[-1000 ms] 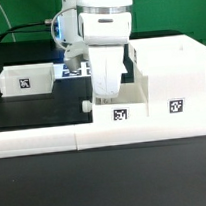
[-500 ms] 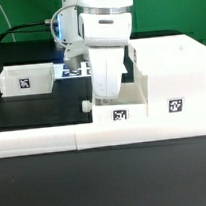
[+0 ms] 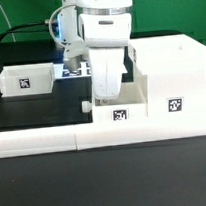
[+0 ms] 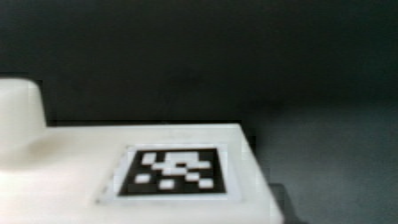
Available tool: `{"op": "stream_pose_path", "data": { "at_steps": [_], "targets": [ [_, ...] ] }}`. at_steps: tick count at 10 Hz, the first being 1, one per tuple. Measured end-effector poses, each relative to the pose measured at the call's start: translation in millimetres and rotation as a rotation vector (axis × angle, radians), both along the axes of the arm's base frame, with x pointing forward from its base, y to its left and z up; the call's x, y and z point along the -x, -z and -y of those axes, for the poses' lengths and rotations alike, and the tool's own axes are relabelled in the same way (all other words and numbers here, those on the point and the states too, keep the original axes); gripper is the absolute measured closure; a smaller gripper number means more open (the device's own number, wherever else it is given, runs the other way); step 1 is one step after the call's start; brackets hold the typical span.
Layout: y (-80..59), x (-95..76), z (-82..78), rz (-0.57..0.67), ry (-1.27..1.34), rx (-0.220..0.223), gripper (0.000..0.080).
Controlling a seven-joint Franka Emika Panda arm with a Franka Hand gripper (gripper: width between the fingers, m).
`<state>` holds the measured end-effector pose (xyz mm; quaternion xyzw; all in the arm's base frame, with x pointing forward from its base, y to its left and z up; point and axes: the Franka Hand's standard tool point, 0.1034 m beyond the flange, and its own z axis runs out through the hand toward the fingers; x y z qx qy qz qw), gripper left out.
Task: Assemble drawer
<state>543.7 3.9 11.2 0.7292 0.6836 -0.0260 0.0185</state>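
Observation:
A small white tray (image 3: 129, 101) with a tag on its front and a knob (image 3: 86, 105) sits against the low white wall bar (image 3: 54, 141), right beside the tall box housing (image 3: 175, 71). My gripper (image 3: 105, 92) reaches straight down into this tray; its fingertips are hidden behind the tray's wall. The wrist view shows the tray's tagged face (image 4: 175, 172) and knob (image 4: 15, 112) very close, with no fingers showing. A second tray (image 3: 24, 82) stands apart at the exterior view's left.
The marker board (image 3: 76, 69) lies behind the arm on the black table. The wall bar runs along the whole front. Cables hang at the back left.

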Motion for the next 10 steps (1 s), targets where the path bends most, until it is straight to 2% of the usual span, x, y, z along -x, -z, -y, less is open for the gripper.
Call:
{"op": "stream_pose_path", "data": {
  "at_steps": [10],
  "targets": [
    [0.4, -0.6, -3.5, 0.023, -0.007, -0.007, 0.0757]
  ]
}}
